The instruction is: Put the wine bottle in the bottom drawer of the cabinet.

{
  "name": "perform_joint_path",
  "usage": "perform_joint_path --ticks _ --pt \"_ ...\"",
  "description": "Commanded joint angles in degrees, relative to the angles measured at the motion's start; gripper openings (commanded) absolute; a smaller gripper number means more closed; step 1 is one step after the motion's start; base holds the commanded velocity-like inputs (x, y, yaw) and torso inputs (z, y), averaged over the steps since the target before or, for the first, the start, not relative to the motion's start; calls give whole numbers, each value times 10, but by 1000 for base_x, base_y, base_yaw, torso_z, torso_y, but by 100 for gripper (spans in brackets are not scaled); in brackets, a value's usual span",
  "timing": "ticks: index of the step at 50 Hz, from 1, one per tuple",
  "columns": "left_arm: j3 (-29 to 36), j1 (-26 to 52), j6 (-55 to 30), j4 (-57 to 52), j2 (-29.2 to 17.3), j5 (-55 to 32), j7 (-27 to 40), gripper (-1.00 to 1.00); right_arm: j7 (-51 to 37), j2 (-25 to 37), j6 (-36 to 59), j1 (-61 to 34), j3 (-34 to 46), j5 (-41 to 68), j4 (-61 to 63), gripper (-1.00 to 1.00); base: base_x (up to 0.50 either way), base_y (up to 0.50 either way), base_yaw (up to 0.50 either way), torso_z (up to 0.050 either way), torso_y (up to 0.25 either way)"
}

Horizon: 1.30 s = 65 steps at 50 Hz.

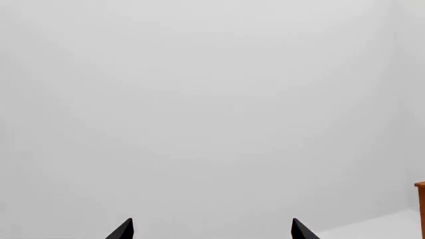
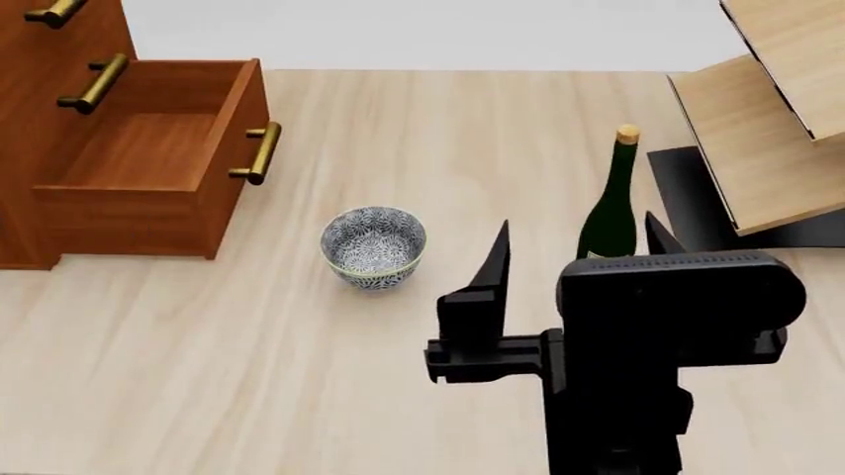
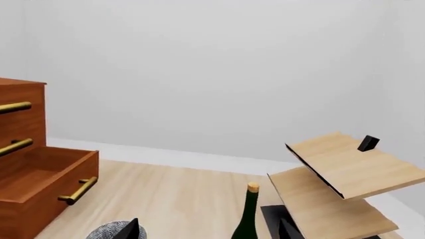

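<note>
Approaching bottle: right gripper [image 2: 575,233] spread wide, near upright wine bottle [image 2: 611,198], not yet gripping. Bottom drawer [image 2: 145,163] of cabinet [image 2: 40,109] stands open, ready. Bowl [image 2: 374,246] sits between. Left gripper [image 1: 212,230] spread, idle.

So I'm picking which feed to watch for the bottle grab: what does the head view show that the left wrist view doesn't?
Only the head view shows the wine bottle standing upright, the patterned bowl, the open, empty bottom drawer, the pale wood rack and the right pincer, open near the bottle. Only the left wrist view shows the left pincer, open, facing a blank white wall. Both share just the cabinet, a sliver at the wrist view's edge.
</note>
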State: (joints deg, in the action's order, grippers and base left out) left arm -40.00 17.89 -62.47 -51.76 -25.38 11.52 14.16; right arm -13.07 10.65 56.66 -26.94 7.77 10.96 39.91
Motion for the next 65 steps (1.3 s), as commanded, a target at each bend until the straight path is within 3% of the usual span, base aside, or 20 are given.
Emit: perform_joint_path --ticks 1,28,65 --pt "-9 0 3 -3 0 4 3 100 -7 2 3 -3 7 0 -2 100 0 0 0 0 0" --pt "-7 -3 4 -3 1 5 -2 100 -18 15 -4 -3 26 -5 0 100 15 19 0 0 0" --pt "-6 -2 5 -4 3 6 -9 100 -25 17 -6 -6 27 8 -14 100 147 362 0 0 0"
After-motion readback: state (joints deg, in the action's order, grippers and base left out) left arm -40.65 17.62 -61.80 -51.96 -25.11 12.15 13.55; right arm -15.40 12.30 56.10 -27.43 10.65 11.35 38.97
